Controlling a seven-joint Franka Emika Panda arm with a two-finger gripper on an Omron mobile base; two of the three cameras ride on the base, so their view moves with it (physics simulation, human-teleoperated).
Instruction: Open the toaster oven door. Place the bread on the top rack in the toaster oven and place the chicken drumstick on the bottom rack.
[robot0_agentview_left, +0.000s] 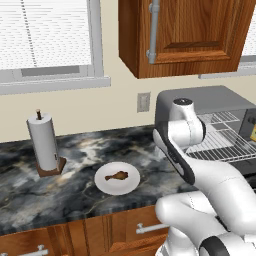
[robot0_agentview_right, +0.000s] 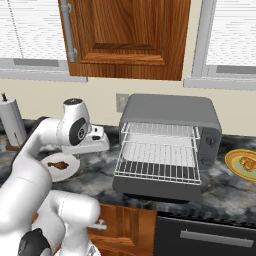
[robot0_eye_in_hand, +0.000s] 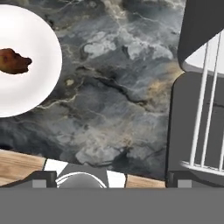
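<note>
The toaster oven (robot0_agentview_right: 170, 145) stands in the middle of the right base view on the dark marbled counter (robot0_agentview_right: 225, 192). Its door (robot0_agentview_right: 156, 191) is already folded down flat in front, so this first step looks done. Of the two white wire shelves only the bottom one is drawn out over the door, probably so that food can be laid on it from above: the top rack (robot0_agentview_right: 159, 131) sits a little behind and above the bottom rack (robot0_agentview_right: 157, 162). Both are bare.

The chicken drumstick (robot0_agentview_left: 116, 176) lies on a white plate (robot0_agentview_left: 106, 186) in the lower middle of the left base view, well apart from the oven. It is small and brown, plump at one end and thin at the other. In the hand view it appears at the upper left (robot0_eye_in_hand: 14, 61).

At the right edge of the right base view there is a yellow plate (robot0_agentview_right: 235, 170) with a golden-orange lump on it, which I judge to be the bread (robot0_agentview_right: 246, 162); it is too small to describe more.

The pincer (robot0_eye_in_hand: 113, 179) is open wide and holds nothing. It looks down on the bare counter between the white plate and the oven door, near the counter's front edge. I judge that nothing is loaded yet.

A paper towel roll (robot0_agentview_left: 43, 141) stands at the left.
</note>
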